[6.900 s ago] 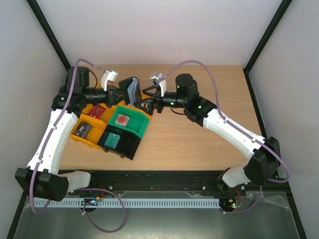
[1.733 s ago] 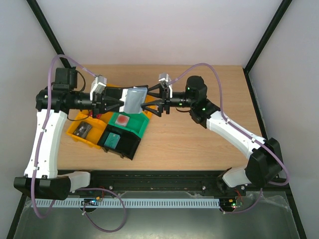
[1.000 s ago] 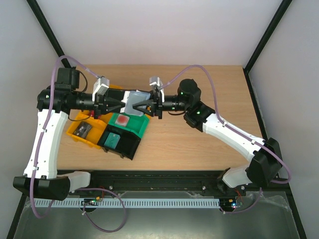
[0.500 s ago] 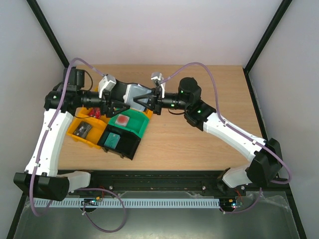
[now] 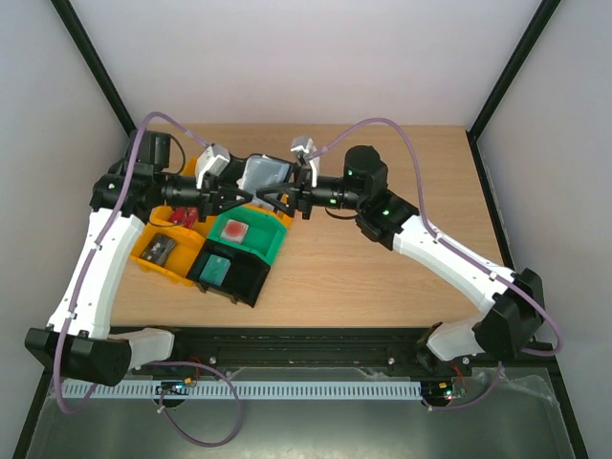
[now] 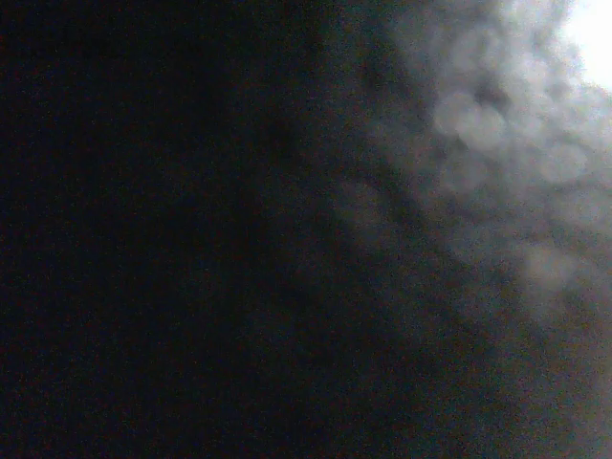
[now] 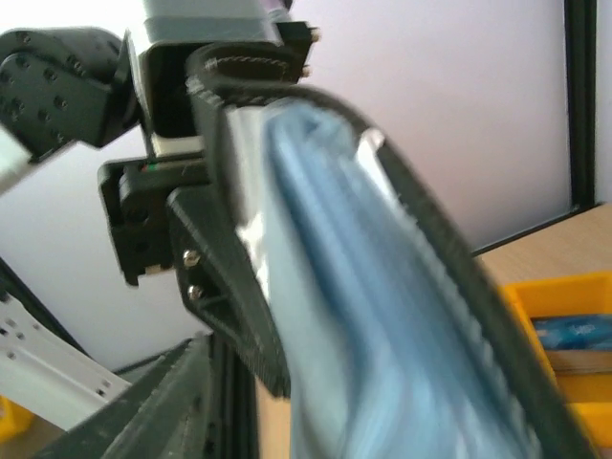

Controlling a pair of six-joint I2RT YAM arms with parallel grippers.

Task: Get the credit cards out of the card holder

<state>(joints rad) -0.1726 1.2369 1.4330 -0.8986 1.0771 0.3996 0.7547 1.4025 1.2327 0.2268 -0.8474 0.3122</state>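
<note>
"Left wrist view?"
"Only a dark blur. From above, I see the left gripper (image 5: pixel 237 189) clamped on the card holder (image 5: pixel 263 173), held up near the green bin (image 5: pixel 273 247). The right gripper (image 5: pixel 278 199) is spread beside it, empty. I can't make out the credit cards."

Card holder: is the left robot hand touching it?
Touching. The right wrist view shows the left gripper clamping it: a black finger lies flush against the card holder edge.

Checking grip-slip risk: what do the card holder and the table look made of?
Card holder: black leather or imitation, matte, with stitching along its rim; its pockets look like pale blue clear plastic, glossy with glare. Table: wood or wood-look laminate, going by the grain; which, I cannot tell.
</note>
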